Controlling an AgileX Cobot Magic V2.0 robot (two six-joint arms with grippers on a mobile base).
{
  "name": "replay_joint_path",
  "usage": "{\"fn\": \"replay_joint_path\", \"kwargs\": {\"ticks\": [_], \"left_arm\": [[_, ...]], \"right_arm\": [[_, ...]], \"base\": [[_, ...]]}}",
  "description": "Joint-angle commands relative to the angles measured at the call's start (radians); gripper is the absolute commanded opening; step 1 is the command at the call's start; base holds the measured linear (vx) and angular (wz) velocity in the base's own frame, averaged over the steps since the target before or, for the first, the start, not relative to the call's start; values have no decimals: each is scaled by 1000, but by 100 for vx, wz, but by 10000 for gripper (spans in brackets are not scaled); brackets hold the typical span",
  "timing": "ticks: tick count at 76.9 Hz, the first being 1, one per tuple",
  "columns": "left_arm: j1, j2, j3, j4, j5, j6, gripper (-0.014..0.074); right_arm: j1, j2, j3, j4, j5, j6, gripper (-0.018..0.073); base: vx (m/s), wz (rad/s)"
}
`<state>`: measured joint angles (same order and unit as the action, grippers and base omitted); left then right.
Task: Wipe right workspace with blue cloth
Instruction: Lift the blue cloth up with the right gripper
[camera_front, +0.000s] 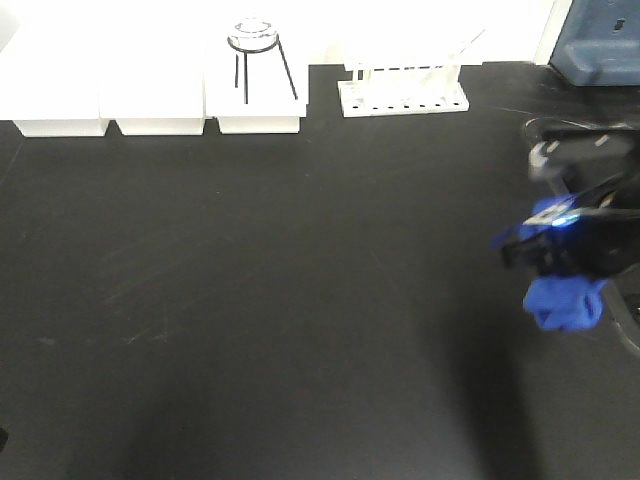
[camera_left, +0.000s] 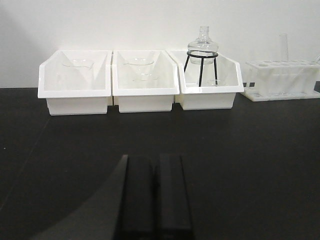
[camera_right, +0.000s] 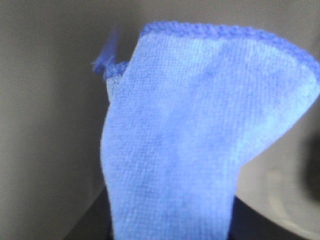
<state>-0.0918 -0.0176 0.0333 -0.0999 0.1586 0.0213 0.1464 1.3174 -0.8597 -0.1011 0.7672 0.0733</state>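
My right gripper (camera_front: 553, 265) is at the right edge of the black table (camera_front: 300, 300), shut on the blue cloth (camera_front: 565, 302). The cloth hangs bunched from the jaws, well above the table surface. In the right wrist view the cloth (camera_right: 200, 130) fills most of the frame and hides the fingers. My left gripper (camera_left: 156, 195) shows only in the left wrist view, high over the table, with its two black fingers (camera_left: 140, 195) pressed together and nothing between them.
Three white bins (camera_front: 150, 100) stand along the back edge; the right one holds a black tripod with a glass flask (camera_front: 253, 45). A white test-tube rack (camera_front: 403, 92) is at back centre-right. A blue-grey box (camera_front: 595, 40) sits at the back right corner.
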Motion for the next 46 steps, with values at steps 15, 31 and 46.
{"fn": "replay_joint_path", "kwargs": {"ticks": [15, 31, 46], "left_arm": [[1, -8, -25, -4, -84, 1, -6], [1, -8, -25, -4, -84, 1, -6], [1, -8, -25, -4, -84, 1, -6]], "right_arm": [[-3, -373, 0, 63, -134, -73, -8], [-3, -597, 296, 55, -392, -88, -8], [-3, -774, 441, 54, -445, -91, -8]], "base": [[0, 0], [0, 0], [0, 0]]}}
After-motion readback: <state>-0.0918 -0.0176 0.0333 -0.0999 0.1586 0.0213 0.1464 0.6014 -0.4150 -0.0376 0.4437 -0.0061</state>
